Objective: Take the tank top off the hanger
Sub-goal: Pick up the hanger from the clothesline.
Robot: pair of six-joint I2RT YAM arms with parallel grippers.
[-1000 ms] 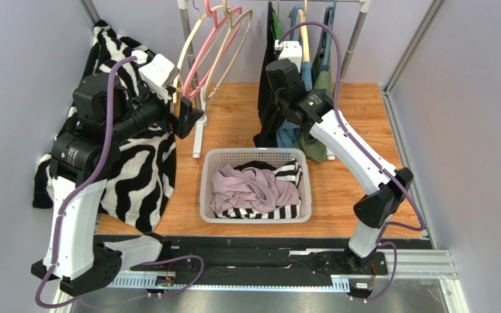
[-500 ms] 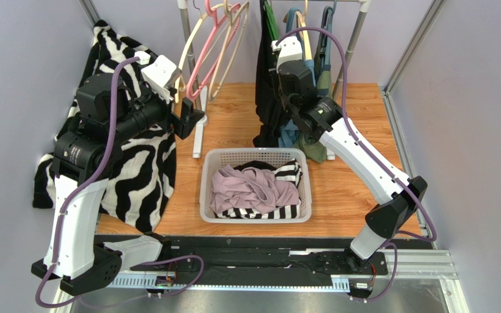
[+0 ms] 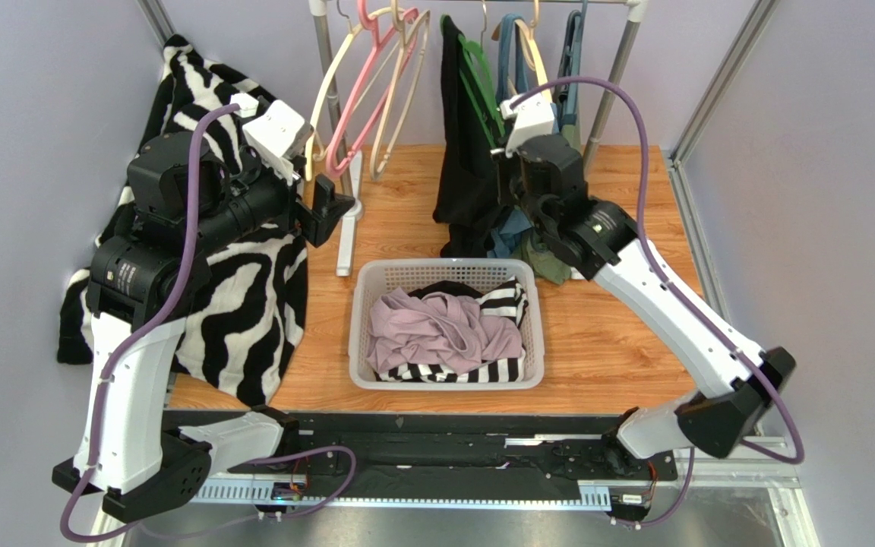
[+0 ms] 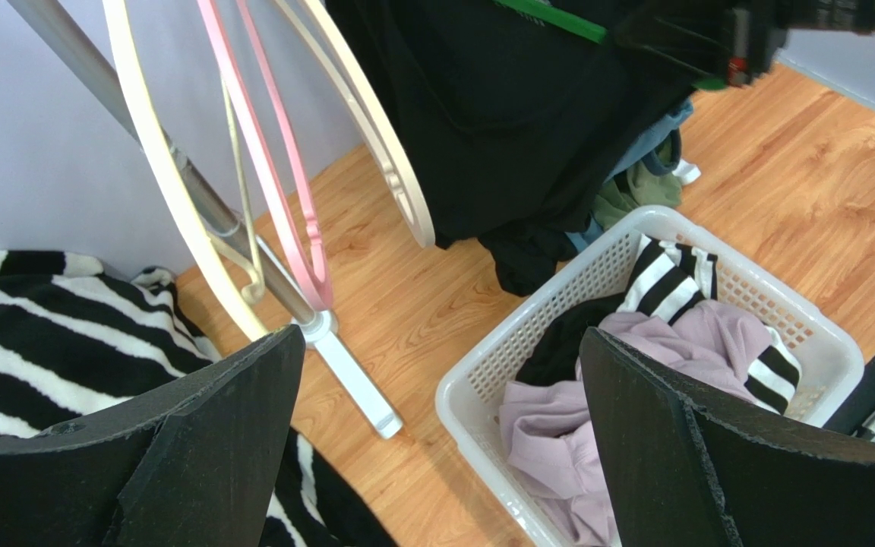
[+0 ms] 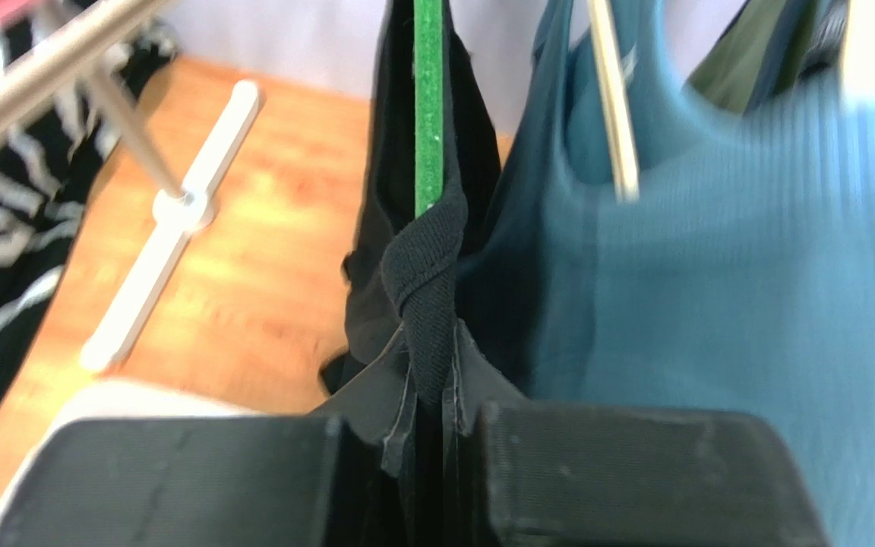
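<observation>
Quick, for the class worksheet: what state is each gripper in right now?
Left gripper: open, holding nothing.
Right gripper: closed on the strap of the black tank top.

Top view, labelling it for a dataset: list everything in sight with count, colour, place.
rack: one, grey, at the back
empty hangers: three, two cream and one pink, rack's left
green hanger: one, green, carrying black top
black top: one, black, mid-rack
teal top: one, teal, right of black top
olive top: one, olive, beyond teal top
basket: one, white, centre floor
clothes: heap, mauve and striped, in basket
zebra cloth: one, black-white, left corner
left arm: white-black, jaws open, near empty hangers
right arm: white-black, jaws shut on black top
</observation>
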